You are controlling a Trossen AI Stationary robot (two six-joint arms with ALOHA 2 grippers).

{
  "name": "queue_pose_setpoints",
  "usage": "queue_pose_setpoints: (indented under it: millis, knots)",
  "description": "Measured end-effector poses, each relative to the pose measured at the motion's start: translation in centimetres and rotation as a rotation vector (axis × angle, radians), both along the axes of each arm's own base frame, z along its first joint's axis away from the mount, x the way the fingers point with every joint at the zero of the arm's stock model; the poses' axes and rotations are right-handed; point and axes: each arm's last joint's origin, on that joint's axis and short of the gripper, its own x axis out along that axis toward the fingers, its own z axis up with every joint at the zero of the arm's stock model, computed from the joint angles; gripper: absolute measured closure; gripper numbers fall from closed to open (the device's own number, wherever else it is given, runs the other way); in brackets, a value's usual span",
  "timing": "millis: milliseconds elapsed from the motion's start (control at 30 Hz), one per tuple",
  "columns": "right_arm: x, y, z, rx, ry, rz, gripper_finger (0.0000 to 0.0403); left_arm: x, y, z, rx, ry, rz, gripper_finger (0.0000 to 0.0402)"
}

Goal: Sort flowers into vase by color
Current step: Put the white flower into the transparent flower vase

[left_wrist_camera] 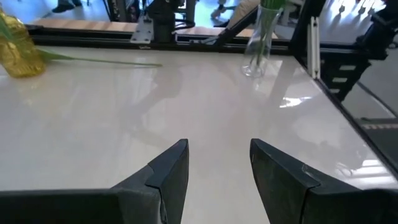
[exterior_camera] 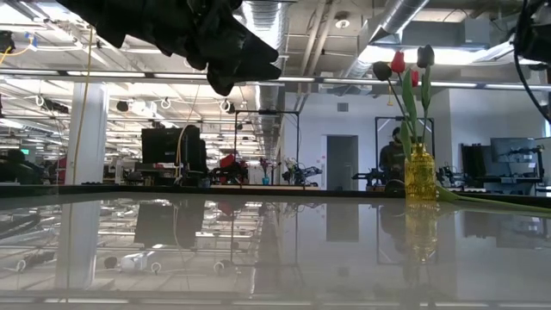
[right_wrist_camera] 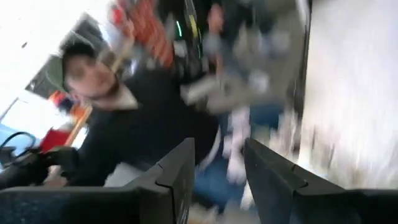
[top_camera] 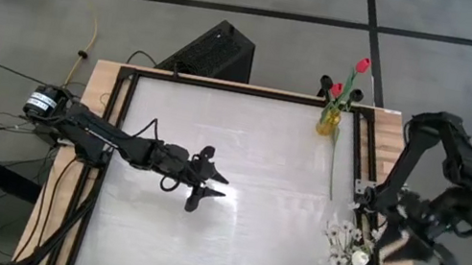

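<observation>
No readable writing; yellow vase (top_camera: pixel 328 122) holds tulips (top_camera: pixel 346 82).

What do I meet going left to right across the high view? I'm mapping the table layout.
Left gripper over mid-table → yellow vase with red and dark tulips → white flowers → right gripper past the table's right edge.

Seen from above, the left gripper (top_camera: pixel 209 189) hovers mid-counter (top_camera: pixel 242 153), fingers apart — red tulips (top_camera: pixel 348 77) fill a yellow vase (top_camera: pixel 328 122) while white blossoms (top_camera: pixel 348 260) stand beside the right gripper (top_camera: pixel 400 241).
</observation>
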Motion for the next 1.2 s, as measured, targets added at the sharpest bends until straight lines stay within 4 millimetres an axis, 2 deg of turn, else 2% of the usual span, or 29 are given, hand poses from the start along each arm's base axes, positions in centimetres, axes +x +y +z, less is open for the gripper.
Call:
queue_pose_setpoints:
  millis: [67,167,233,300,500,767,933,1033,1200]
  knots:
    - [0.5,-0.7,0.6,-0.061,-0.144,-0.109,0.0237,0.0,0.0,0.0,0.022,-0.002,-0.004,0.0242]
    - [1.5,-1.6,0.9,-0.250,-0.294,-0.370,0.0237,0.0,0.0,-0.1,0.064,0.000,-0.020,0.0242]
    - [2.3,-1.9,0.6,-0.385,-0.326,-0.527,0.0237,-0.1,0.0,-0.2,0.083,0.011,-0.034,0.0242]
    - [3.1,-2.0,0.0,-0.481,-0.308,-0.605,0.0238,-0.2,0.0,-0.5,0.093,0.040,-0.036,0.0242]
    - [6.8,-1.1,-2.9,-0.676,-0.125,-0.754,0.0256,-0.8,0.1,-1.8,0.121,0.134,-0.038,0.0242]
    - [12.1,-1.4,-5.3,-0.796,0.069,-0.859,0.0292,-3.0,0.5,-5.0,0.159,0.141,-0.004,0.0242]
    - [13.5,-4.9,-6.7,-0.619,0.394,-0.891,0.0294,-4.3,0.7,-6.4,0.119,0.132,0.003,0.0242]
    - [14.4,-6.8,-7.9,-0.648,0.549,-0.997,0.0289,-5.0,0.8,-7.1,0.092,0.150,-0.002,0.0242]
    - [15.3,-10.2,-8.9,-0.675,0.714,-1.153,0.0279,-5.6,0.7,-7.7,0.024,0.168,-0.042,0.0242]
